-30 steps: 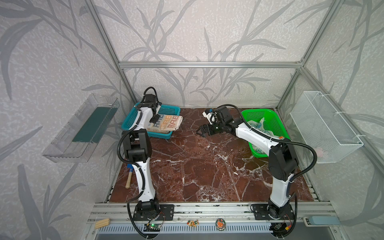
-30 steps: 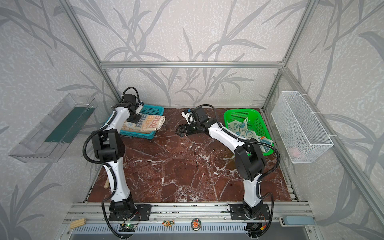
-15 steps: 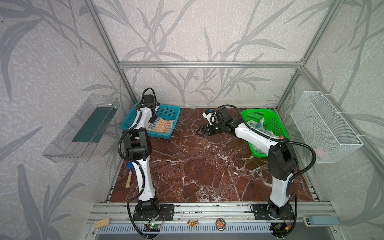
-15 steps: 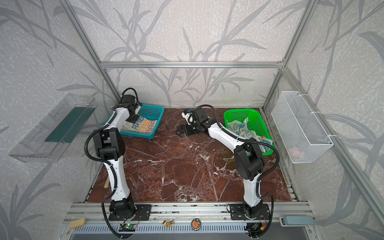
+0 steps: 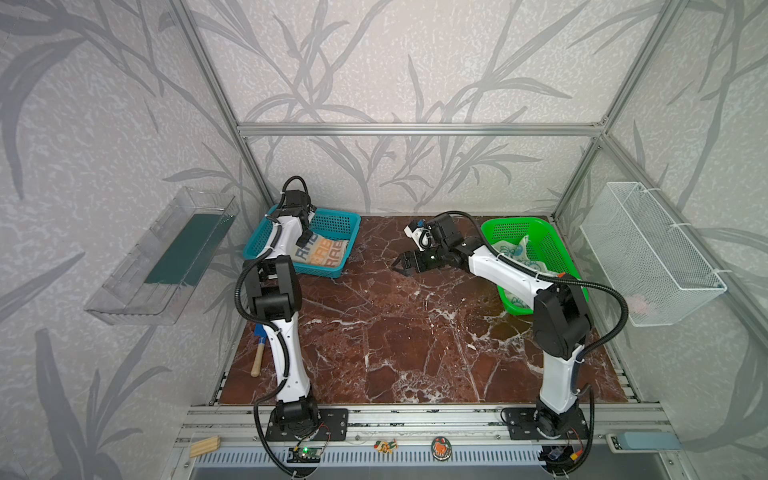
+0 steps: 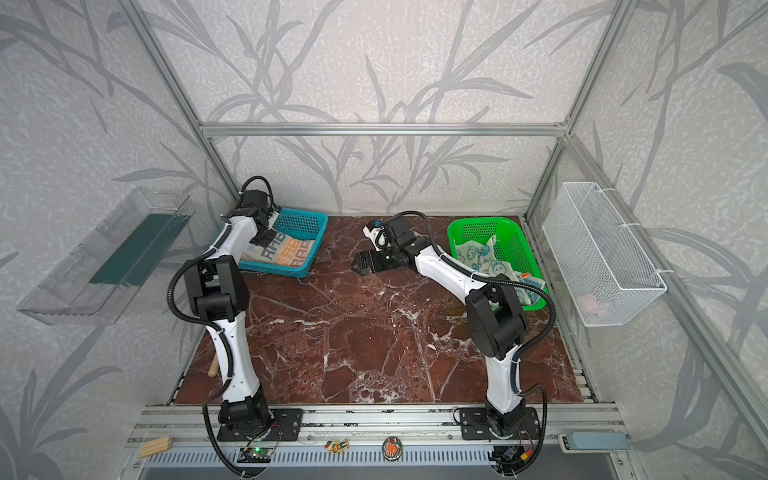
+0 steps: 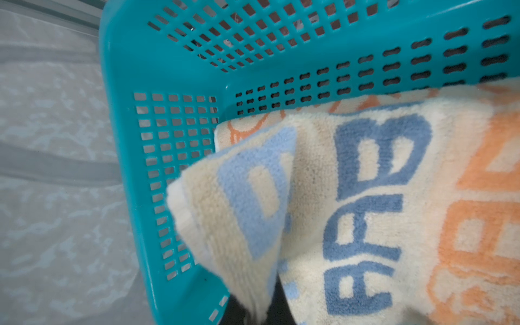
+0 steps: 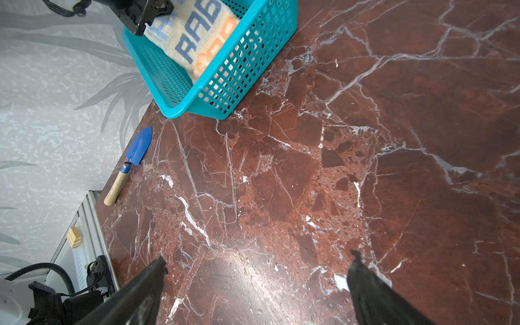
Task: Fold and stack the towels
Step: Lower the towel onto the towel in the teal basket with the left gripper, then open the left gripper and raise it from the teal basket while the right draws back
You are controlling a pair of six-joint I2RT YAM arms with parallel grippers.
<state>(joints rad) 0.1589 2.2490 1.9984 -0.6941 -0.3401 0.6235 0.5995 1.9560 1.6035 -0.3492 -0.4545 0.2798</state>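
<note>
- A clear shelf (image 5: 162, 257) hangs on the left wall. A blue trowel (image 8: 136, 149) with a wooden handle lies at the left edge of the counter (image 5: 415, 332), beside the left arm.
- The teal basket (image 5: 337, 221) sits at the counter's back left corner. The striped towel (image 5: 324, 254) lies folded inside it, on top of the orange-bunny towel (image 7: 247, 126), which shows only as a strip along one edge.
- The left pincer (image 5: 306, 240) is clamped on a corner of the striped towel, and that corner is raised off the pile. In both top views the left arm hides the basket's left side.
- The right pincer (image 8: 257, 261) hovers over bare counter near the middle, jaws wide apart, holding nothing.
- The green basket (image 5: 552, 237) at the back right holds the crumpled blue-bunny towel (image 6: 478, 253). The right arm crosses over its near end.
- A white wire basket (image 5: 648, 257) hangs on the right wall.
</note>
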